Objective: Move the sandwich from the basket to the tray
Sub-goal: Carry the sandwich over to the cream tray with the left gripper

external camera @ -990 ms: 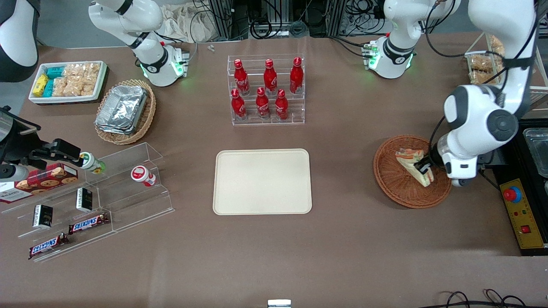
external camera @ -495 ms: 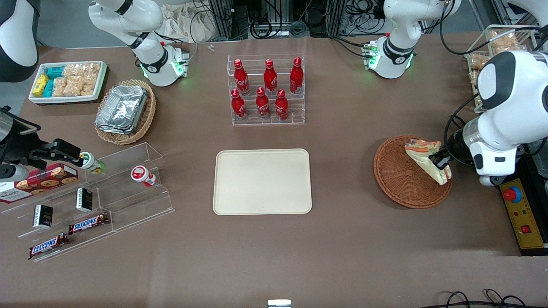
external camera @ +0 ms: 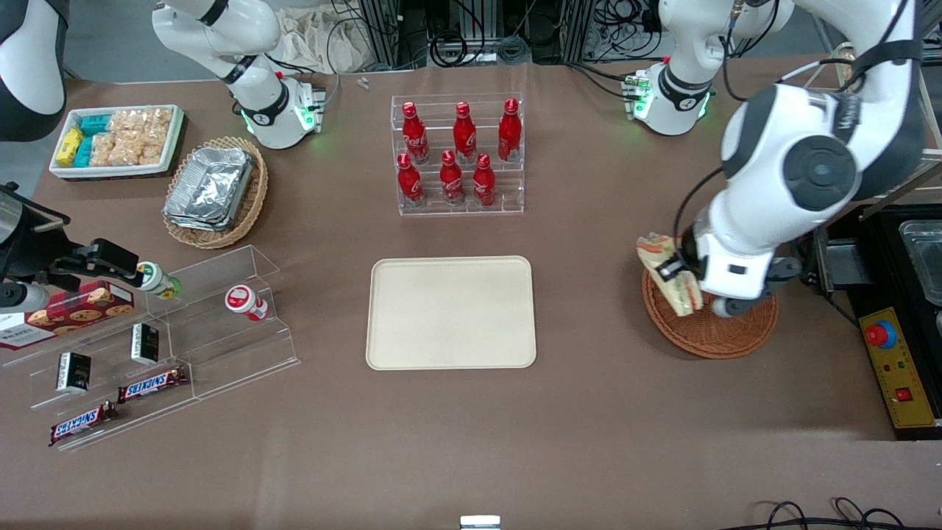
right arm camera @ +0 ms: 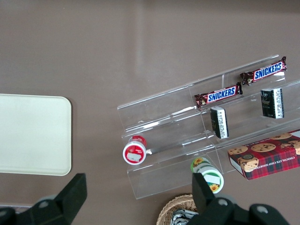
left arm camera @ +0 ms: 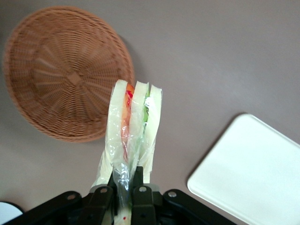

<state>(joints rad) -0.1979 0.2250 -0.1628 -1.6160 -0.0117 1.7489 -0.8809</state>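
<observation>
Front view: the gripper (external camera: pixel 673 269) hangs over the rim of the basket (external camera: pixel 710 331) that faces the tray (external camera: pixel 451 312), its fingers clamped on the sandwich (external camera: pixel 671 283). The sandwich is lifted clear of the wicker, its wrapped wedge tilted, and the basket under it holds nothing else. The tray lies flat on the table (external camera: pixel 589 412), well apart from the basket, toward the parked arm's end.

Left wrist view: the black fingers (left arm camera: pixel 140 197) pinch the sandwich (left arm camera: pixel 133 136) at its narrow end, through clear film. Orange-red and green filling shows between the pale bread slices. The basket (left arm camera: pixel 65 70) lies below on the table (left arm camera: pixel 211 61), and a rounded corner of the tray (left arm camera: pixel 253 173) shows nearby.

Right wrist view: the tray (right arm camera: pixel 33 136) lies beside a clear stepped shelf (right arm camera: pixel 187 131) carrying snack bars.
</observation>
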